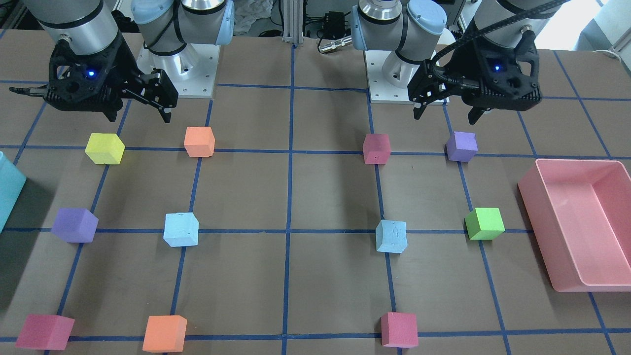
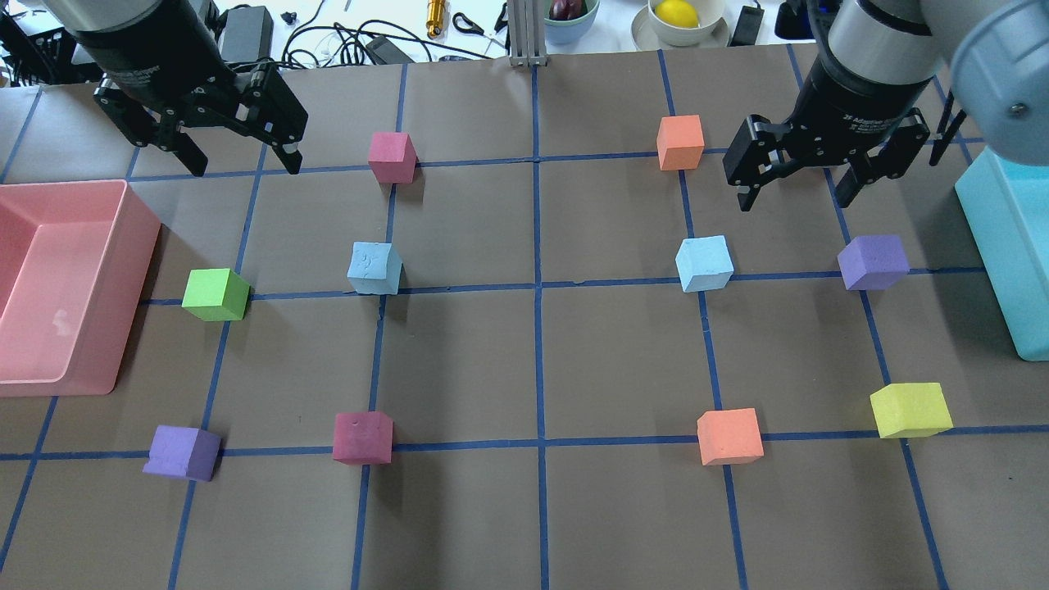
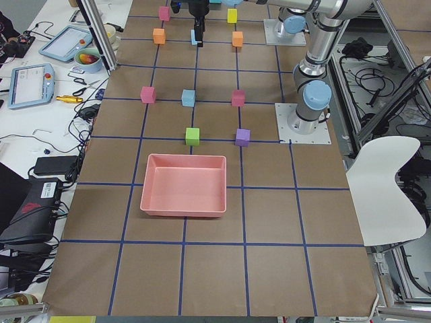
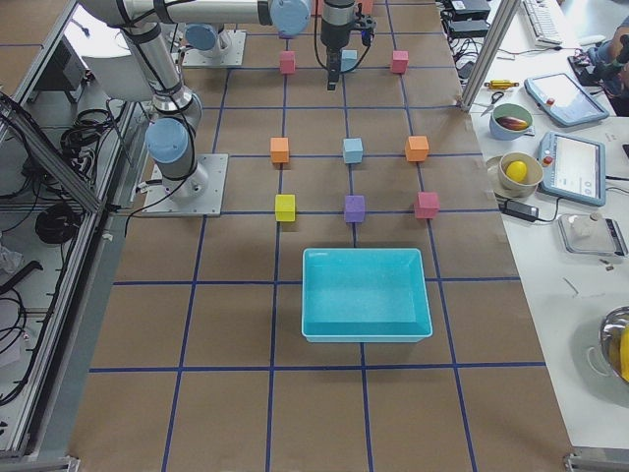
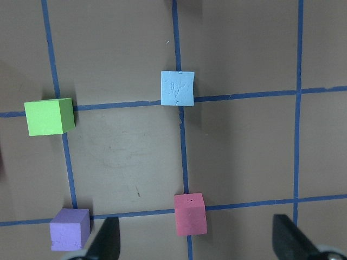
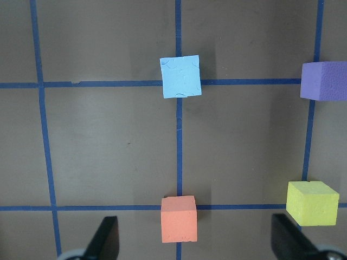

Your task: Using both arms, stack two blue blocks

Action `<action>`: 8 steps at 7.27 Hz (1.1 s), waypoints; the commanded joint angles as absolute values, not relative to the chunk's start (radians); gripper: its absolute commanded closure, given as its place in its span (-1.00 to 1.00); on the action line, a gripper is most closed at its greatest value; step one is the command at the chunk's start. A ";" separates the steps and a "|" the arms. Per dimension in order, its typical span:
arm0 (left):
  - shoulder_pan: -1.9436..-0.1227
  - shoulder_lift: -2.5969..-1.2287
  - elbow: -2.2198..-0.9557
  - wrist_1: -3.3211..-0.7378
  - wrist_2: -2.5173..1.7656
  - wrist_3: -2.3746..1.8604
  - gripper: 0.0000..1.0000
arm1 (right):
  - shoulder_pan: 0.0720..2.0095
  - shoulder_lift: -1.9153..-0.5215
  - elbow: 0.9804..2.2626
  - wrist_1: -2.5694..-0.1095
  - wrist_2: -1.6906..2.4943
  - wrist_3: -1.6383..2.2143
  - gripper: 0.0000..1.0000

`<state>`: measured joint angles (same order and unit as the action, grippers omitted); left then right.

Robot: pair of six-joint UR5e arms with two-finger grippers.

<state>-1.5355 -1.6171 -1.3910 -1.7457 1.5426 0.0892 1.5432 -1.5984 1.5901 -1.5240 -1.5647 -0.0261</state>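
Two pale blue blocks lie apart on the taped grid. The left blue block (image 2: pixel 374 268) (image 1: pixel 391 236) shows in the left wrist view (image 5: pixel 177 88). The right blue block (image 2: pixel 705 263) (image 1: pixel 181 229) shows in the right wrist view (image 6: pixel 180 76). My left gripper (image 2: pixel 244 160) (image 1: pixel 446 116) hangs high above the table, open and empty. My right gripper (image 2: pixel 793 197) (image 1: pixel 139 117) also hangs high, open and empty. Each wrist view shows its two fingers (image 5: pixel 105 241) (image 6: pixel 105 238) spread wide, with the blue block far ahead of them.
A pink bin (image 2: pixel 135 270) stands at the left edge and a teal bin (image 2: pixel 1004 254) at the right. Other cubes surround the blue ones: green (image 2: pixel 215 294), magenta (image 2: pixel 362 437) (image 2: pixel 392 156), purple (image 2: pixel 182 451) (image 2: pixel 873 261), orange (image 2: pixel 729 436) (image 2: pixel 680 142), yellow (image 2: pixel 910 409).
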 commanded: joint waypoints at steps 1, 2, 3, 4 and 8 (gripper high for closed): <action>-1.537 -1.612 -1.411 -1.746 1.536 0.083 -1.00 | 1.543 -1.598 1.592 -1.522 -1.566 -0.026 -1.00; -1.536 -1.608 -1.416 -1.746 1.536 0.086 -1.00 | 1.543 -1.598 1.592 -1.522 -1.566 -0.025 -1.00; -1.537 -1.608 -1.428 -1.747 1.548 0.090 -1.00 | 1.542 -1.598 1.592 -1.522 -1.566 -0.025 -1.00; -1.536 -1.623 -1.443 -1.744 1.546 0.081 -1.00 | 1.542 -1.598 1.592 -1.522 -1.566 -0.026 -1.00; -1.543 -1.776 -1.629 -1.288 1.542 0.084 -1.00 | 1.545 -1.562 1.600 -1.537 -1.565 -0.037 -1.00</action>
<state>-1.5421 -1.7274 -1.5591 -1.4345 1.5428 0.0888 1.5436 -1.5872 1.5943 -1.5250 -1.5652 -0.0297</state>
